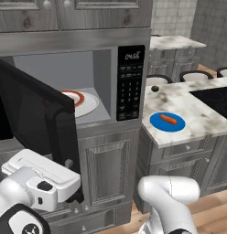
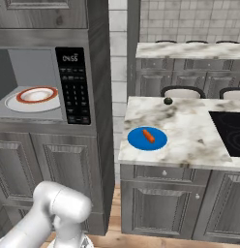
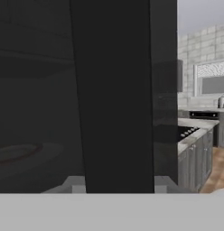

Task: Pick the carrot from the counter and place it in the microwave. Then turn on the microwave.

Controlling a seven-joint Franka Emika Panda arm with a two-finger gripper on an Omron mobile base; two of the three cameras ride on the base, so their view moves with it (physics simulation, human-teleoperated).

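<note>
The carrot, a short orange stick, lies on a round blue plate at the near left corner of the marble counter. The microwave stands open, its dark glass door swung out to the left. A white plate with a red ring sits inside. My gripper hangs low by the door's free edge, far from the carrot. Its fingers stand apart, and the door's dark handle rises between them.
A black cooktop lies in the counter to the right. A small dark round object sits at the counter's far left edge. Chair backs stand behind it. Grey cabinets run below the microwave.
</note>
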